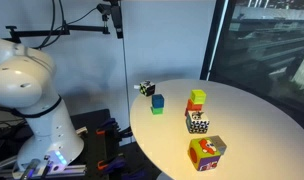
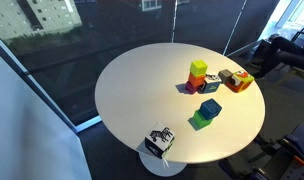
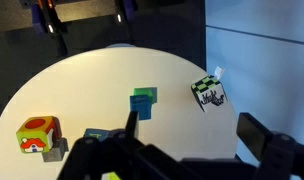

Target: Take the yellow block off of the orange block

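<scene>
Beside the round table [image 1: 252,115] the arm [image 1: 27,90] stands well back, so I judge the approach not begun. Its gripper [image 3: 197,140] looks spread and empty, though the wrist view is murky. The yellow block [image 1: 197,97] sits atop the orange block [image 1: 196,109] — next, descend squarely over the top cube alone.

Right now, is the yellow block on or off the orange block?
On: in both exterior views the yellow block sits atop the orange block.

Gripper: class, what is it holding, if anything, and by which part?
Nothing: the gripper is open and empty; the yellow block sits on the orange block.
</scene>
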`<state>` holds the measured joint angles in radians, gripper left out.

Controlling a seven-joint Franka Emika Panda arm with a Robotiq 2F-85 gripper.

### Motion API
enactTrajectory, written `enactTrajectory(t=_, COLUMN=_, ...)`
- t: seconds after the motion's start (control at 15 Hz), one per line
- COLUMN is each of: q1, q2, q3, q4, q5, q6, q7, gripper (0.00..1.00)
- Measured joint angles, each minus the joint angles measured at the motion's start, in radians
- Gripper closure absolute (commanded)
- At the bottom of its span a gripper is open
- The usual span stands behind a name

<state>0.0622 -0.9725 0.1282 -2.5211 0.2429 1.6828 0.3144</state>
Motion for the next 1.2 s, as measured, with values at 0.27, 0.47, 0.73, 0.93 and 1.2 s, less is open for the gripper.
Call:
enactTrajectory(t=0.27, q1=0.000, q2=0.000, q3=0.000, q4=0.000, q5=0.000, q6=0.000, q7=0.000, gripper=0.00)
enactTrajectory(t=0.47, q1=0.000, q2=0.000, q3=0.000, q4=0.000, q5=0.000, q6=0.000, q7=0.000, gripper=0.00)
enactTrajectory(t=0.73, q1=0.000, q2=0.000, q3=0.000, q4=0.000, q5=0.000, q6=0.000, q7=0.000, gripper=0.00)
enactTrajectory(t=0.93, q1=-0.003, q2=0.000, q3=0.002, q4=0.000, q5=0.000, q6=0.000, q7=-0.001, gripper=0.00)
enactTrajectory(t=1.2, q1=-0.028, q2=0.021, q3=0.015, q4=0.006, q5=0.000, q6=0.038, q7=-0.001, gripper=0.00)
